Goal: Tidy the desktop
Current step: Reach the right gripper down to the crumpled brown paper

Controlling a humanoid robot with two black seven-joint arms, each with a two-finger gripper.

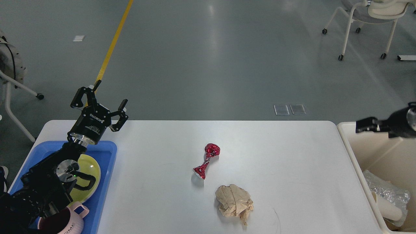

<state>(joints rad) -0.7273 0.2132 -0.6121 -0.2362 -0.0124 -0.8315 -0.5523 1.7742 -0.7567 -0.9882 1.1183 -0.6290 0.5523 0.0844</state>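
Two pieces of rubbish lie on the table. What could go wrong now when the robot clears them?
The red foil wrapper is thin and shiny, so fingers may slip off it. The crumpled brown paper lies close by and could get nudged. The right tool hangs over the cream bin, whose wall it might clip.

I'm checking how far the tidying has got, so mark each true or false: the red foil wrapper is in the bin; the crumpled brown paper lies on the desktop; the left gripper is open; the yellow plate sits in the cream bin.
1. The red foil wrapper is in the bin. False: it lies on the desktop.
2. The crumpled brown paper lies on the desktop. True.
3. The left gripper is open. True, and it holds nothing.
4. The yellow plate sits in the cream bin. False: it is in the blue tray.
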